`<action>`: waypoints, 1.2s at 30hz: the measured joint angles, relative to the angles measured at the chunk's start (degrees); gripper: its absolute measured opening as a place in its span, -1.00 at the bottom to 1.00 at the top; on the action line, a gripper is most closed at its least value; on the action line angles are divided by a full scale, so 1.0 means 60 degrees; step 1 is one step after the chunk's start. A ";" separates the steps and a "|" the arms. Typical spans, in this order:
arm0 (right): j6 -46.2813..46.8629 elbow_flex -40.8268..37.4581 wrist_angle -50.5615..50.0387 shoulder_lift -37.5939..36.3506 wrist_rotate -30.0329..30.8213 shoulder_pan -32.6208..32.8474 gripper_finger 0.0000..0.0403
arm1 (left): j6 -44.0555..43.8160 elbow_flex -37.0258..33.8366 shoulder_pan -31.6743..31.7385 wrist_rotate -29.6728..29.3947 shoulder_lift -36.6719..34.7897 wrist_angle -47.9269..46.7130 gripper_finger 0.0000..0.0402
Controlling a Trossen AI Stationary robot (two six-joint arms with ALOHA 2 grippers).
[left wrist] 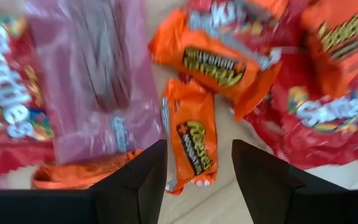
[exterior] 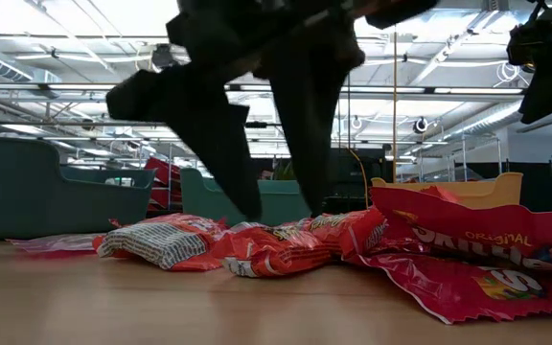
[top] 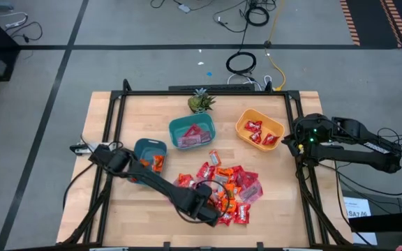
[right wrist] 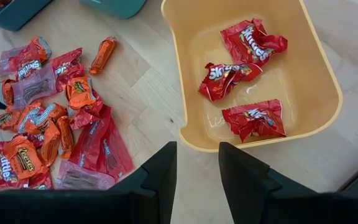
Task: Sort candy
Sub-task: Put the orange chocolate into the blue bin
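Note:
A pile of candy (top: 229,185) in red, orange and pink wrappers lies on the wooden table. My left gripper (left wrist: 199,149) is open and points down into the pile's near left part (top: 211,209). Its fingers stand on either side of a small orange candy (left wrist: 191,140) that lies flat on the wood. In the low view its fingertips (exterior: 252,213) reach down to the top of the pile. My right gripper (right wrist: 197,152) is open with nothing between its fingers, and hangs over the table beside the yellow bowl (right wrist: 328,74), at the table's right edge (top: 289,143).
The yellow bowl (top: 241,124) holds red candies. A teal bowl (top: 176,124) holds pink ones, and another teal bowl (top: 145,145) holds orange ones. A small green pineapple-like plant (top: 200,102) stands at the far edge. Bare wood lies along the near edge.

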 joint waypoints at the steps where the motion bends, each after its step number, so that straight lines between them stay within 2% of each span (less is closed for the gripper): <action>1: 0.0000 0.0000 -0.0002 0.0000 -0.0002 -0.0001 -0.45 | -0.0001 0.0000 -0.0006 0.0088 0.0060 0.0006 -0.06; 9: 0.0000 0.0000 -0.0058 0.0000 -0.0005 -0.0002 -0.45 | -0.0005 0.0000 -0.0005 0.0699 0.0436 0.0166 -0.07; 12: 0.0000 0.0000 -0.0089 0.0000 -0.0005 0.0000 -0.45 | 0.0005 0.0000 -0.0003 0.0726 0.0439 0.0137 -0.17; 20: 0.0000 0.0000 -0.0137 0.0001 -0.0005 0.0000 -0.45 | 0.0072 0.0019 -0.0001 0.0864 0.0434 0.0152 -0.58; 28: 0.0000 0.0001 -0.0133 0.0000 -0.0002 -0.0004 -0.45 | 0.0509 0.0040 -0.0030 0.0979 -0.0009 0.0153 -0.66; 32: -0.0036 0.0001 -0.0133 0.0004 -0.0002 -0.0001 -0.45 | 0.0597 0.0044 -0.0030 0.0677 -0.0438 0.0080 -0.66; 36: -0.0036 0.0000 -0.0133 0.0000 -0.0002 -0.0001 -0.45 | 0.0493 0.0040 -0.0030 -0.0225 -0.1104 -0.0294 -0.66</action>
